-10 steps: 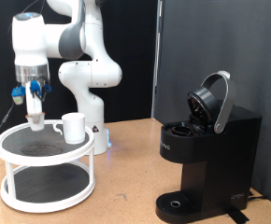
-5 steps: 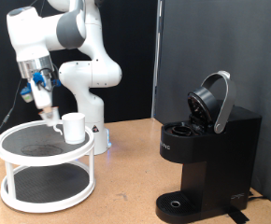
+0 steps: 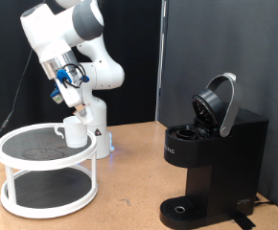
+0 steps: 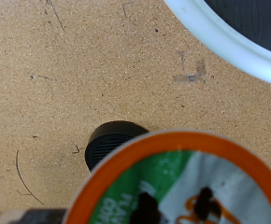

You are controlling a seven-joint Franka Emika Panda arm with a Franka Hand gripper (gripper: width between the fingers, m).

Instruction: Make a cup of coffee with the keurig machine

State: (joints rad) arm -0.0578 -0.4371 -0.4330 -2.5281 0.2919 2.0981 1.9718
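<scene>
Since a second ago we are seeing the white robot arm (image 3: 67, 34) swinging up and toward the exterior view's right, so that the tool (image 3: 82, 107), which was low over the shelf's left part, is now hanging tilted just above the plain white ceramic mug (image 3: 74, 131). We are watching that mug sitting upright on the upper tier of the white round two-tier shelf (image 3: 45, 172), near the tier's right rim, exactly where it was before. In the wrist view we are looking down on a small pod with an orange-rimmed, green-and-white printed foil lid (image 4: 182, 187) filling the lower part of the picture right at the tool, and the fingers are closed on it. Beyond it we are seeing the brown wooden tabletop (image 4: 70, 75), a black round object (image 4: 112, 143) lying on it, and a stretch of the shelf's white rim. Well apart, at the exterior view's right, the boxy matte-black keurig machine (image 3: 211, 163) is standing with its rounded lid (image 3: 219, 103) raised.
</scene>
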